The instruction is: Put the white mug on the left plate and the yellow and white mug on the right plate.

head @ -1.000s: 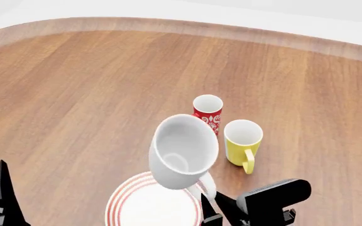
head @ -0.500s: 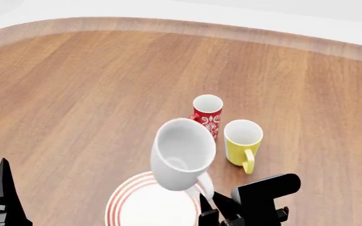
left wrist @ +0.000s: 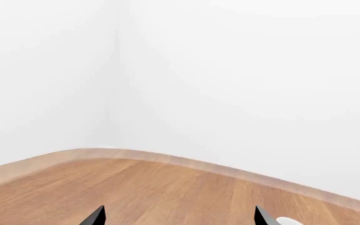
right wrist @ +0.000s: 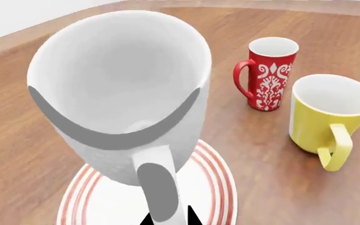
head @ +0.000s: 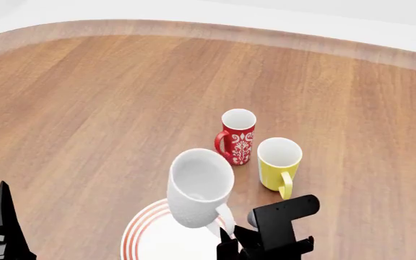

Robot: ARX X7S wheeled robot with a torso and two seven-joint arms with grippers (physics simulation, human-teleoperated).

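Since a second ago, the white mug [head: 199, 187] has dropped lower over the plate [head: 144, 234] and drifted slightly toward the robot, uncovering the red mug [head: 237, 136], whose handle now shows.

Taking the plate as landmark and going left to right: the left gripper [left wrist: 177, 216] idles well to its left, its tips spread apart with nothing between them. The white mug hangs tilted above the plate's far right part, apparently not touching it. Just right of the plate, the right gripper [right wrist: 167, 216] is closed on the mug's handle [right wrist: 158, 187], so the mug sits in front of and above the fingers. Beyond the plate stands the red mug, with the yellow mug [head: 278, 162] beside it to the right, on the table [head: 85, 108].

Risk: released while tilted and off-centre, the mug could tip over the rim, or land askew.
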